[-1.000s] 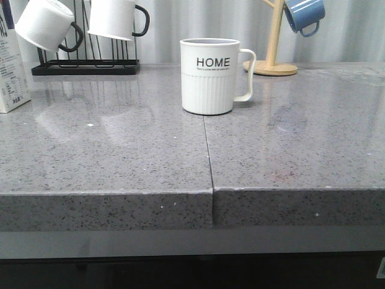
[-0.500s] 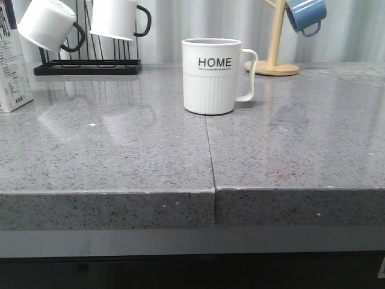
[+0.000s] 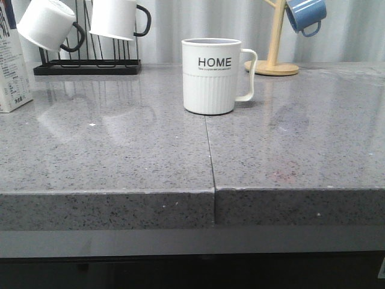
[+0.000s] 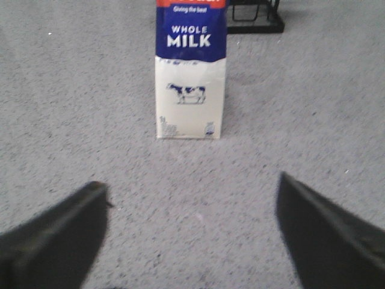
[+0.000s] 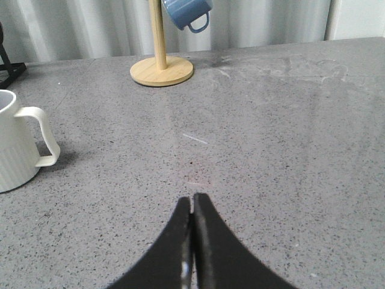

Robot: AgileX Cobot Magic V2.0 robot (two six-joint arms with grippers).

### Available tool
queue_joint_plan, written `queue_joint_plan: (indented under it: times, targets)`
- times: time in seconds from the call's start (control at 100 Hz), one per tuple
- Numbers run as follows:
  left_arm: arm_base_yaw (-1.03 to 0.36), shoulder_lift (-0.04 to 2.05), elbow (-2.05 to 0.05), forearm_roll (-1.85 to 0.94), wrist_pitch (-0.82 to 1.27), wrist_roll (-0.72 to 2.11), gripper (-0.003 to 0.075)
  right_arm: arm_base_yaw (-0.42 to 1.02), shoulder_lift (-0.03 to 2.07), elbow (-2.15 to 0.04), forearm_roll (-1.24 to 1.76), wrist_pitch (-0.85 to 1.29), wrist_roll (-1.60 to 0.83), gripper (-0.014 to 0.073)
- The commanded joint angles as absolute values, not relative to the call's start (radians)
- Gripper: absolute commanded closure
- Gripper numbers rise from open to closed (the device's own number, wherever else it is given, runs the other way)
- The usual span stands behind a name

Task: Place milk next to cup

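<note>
The milk carton (image 4: 190,78), white and dark blue with "WHOLE MILK" and a cow picture, stands upright on the grey counter; only its edge shows at the far left of the front view (image 3: 12,66). My left gripper (image 4: 192,186) is open and empty, facing the carton from a short way off. The white ribbed "HOME" cup (image 3: 212,75) stands mid-counter with its handle to the right; it also shows in the right wrist view (image 5: 17,141). My right gripper (image 5: 192,198) is shut and empty, well above the counter to the right of the cup. Neither arm shows in the front view.
A black rack (image 3: 87,66) with two plain white black-handled mugs (image 3: 48,24) stands at the back left. A wooden stand (image 3: 274,63) with a small blue mug (image 3: 305,15) stands at the back right. A seam (image 3: 209,150) runs down the counter.
The front view has shifted a few pixels since a second ago, then stayed still. Nothing on the counter has moved.
</note>
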State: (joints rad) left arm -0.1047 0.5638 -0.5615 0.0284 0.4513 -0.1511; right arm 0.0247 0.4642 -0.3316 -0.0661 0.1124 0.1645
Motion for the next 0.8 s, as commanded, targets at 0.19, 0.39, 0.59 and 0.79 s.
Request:
queue_joint_plan:
  times: [0.19,0.39,0.59,0.79]
  targets:
    - [-0.111,0.631,-0.550,0.000,0.084,-0.142,0.0062,0.018,0.463,-0.358,-0.075,0.040,0.166,0.0715]
    - [-0.111,0.779,-0.550,-0.013,-0.109,-0.142,0.0062,0.018,0.463,-0.358,-0.075,0.040,0.166,0.0715]
    - [-0.111,0.924,-0.599,-0.014,-0.227,-0.148,0.0062,0.018,0.463,-0.358,-0.075,0.041,0.166,0.0715]
    - [-0.111,1.049,-0.672,-0.007,-0.286,-0.148,0.0062,0.018,0.463,-0.358,-0.075,0.041,0.166,0.0715]
